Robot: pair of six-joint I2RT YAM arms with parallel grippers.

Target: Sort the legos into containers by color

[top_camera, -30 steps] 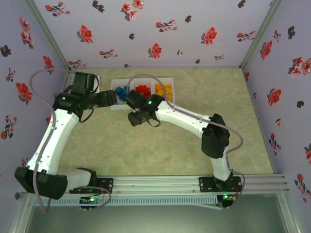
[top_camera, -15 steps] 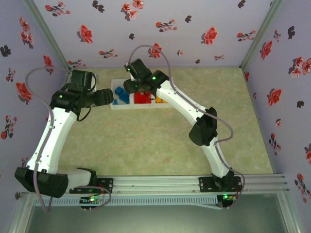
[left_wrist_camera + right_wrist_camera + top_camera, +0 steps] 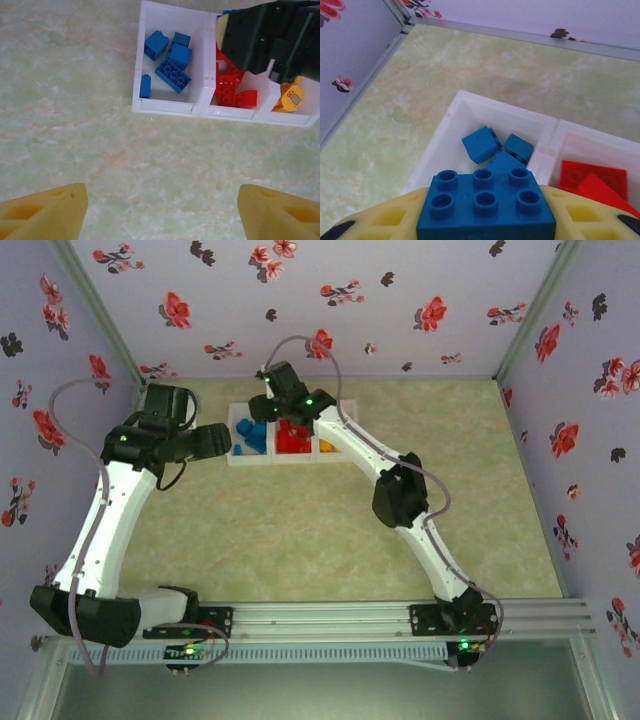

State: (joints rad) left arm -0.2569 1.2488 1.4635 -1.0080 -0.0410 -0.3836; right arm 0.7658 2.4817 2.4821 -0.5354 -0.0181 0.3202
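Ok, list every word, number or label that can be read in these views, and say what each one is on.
"120": small dark print, turned sideways, on the rounded yellow-orange lego in the right-end container.
Studs of the blue lego close to the right wrist camera: any lettering is too blurred to read.
No other text can be read.

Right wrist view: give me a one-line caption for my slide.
Right hand grips a six-stud blue brick, aimed at the bin of blue bricks, red bricks next door.
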